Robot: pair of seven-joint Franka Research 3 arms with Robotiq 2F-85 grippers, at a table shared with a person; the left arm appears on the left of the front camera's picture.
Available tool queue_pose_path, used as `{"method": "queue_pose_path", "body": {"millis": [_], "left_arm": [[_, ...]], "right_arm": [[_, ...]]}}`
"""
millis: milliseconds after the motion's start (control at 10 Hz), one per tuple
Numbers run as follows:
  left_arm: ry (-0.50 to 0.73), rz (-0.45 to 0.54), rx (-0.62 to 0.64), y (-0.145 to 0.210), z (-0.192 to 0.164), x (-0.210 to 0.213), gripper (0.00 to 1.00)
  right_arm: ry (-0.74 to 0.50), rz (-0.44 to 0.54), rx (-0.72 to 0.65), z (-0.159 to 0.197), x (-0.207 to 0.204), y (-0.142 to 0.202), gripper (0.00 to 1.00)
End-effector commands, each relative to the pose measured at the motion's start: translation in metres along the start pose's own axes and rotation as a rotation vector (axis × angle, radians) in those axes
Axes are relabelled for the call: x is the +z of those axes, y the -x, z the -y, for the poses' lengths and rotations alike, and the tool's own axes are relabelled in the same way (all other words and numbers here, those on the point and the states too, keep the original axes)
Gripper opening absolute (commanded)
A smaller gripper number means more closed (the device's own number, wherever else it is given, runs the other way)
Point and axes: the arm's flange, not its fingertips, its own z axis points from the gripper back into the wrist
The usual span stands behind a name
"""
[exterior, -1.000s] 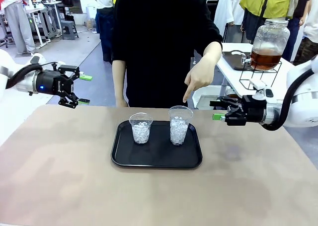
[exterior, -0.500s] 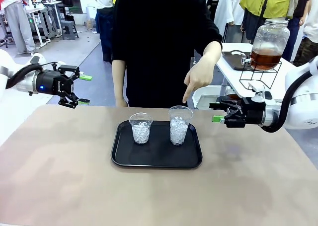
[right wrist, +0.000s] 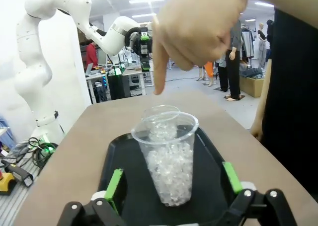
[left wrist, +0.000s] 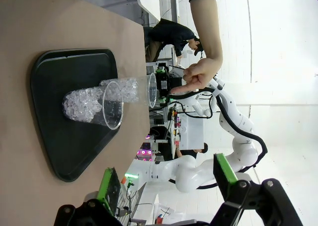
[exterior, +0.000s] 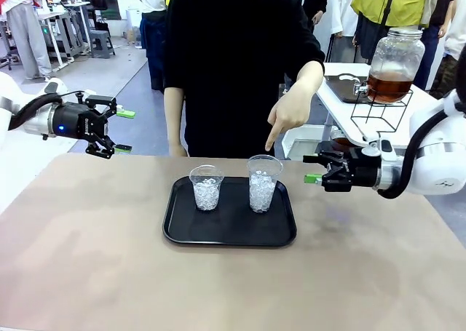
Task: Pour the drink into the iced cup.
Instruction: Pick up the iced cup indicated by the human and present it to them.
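Left gripper hung in the air by the far left corner of the brown table, and we saw its two fingers with green pads spread wide apart, with nothing between them. Moving to the right, we saw a black tray lying flat in the middle of the table. Two clear cups stood upright on it, side by side but not touching. We saw that the shorter cup was on the left and the taller cup was on the right, and both were full of ice. A person in a black top stood at the far side of the table, and the person's hand hung just above the taller cup, with one finger pointing down at it without touching it. Next we saw the right gripper, well above the table and just beside the right edge of the tray. Its fingers were spread open too and held nothing, and they pointed at the taller cup, near it but apart from it. Farthest to the right, behind the table, we saw the drink. It was amber brown and sat in the bottom part of a big glass jar with a lid. The jar stood on a black wire stand on a white side table, well apart from both cups.
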Motion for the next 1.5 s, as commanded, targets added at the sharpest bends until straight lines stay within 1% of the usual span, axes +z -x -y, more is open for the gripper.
{"method": "queue_pose_path", "body": {"millis": [0, 300, 600, 1100, 1400], "left_arm": [[-0.003, 0.005, -0.001, 0.002, 0.001, 0.000, 1.00], [-0.003, 0.005, -0.001, 0.002, 0.001, 0.000, 1.00], [-0.003, 0.005, -0.001, 0.002, 0.001, 0.000, 1.00], [-0.003, 0.005, -0.001, 0.002, 0.001, 0.000, 1.00], [-0.003, 0.005, -0.001, 0.002, 0.001, 0.000, 1.00]], "right_arm": [[0.035, 0.004, 0.054, 0.010, -0.023, 0.011, 1.00], [-0.029, 0.009, 0.045, 0.014, -0.042, 0.023, 1.00], [-0.076, 0.010, 0.017, 0.014, -0.050, 0.028, 1.00], [-0.124, -0.007, -0.005, 0.010, -0.065, 0.035, 1.00], [-0.126, -0.009, -0.002, 0.010, -0.071, 0.036, 1.00]]}}
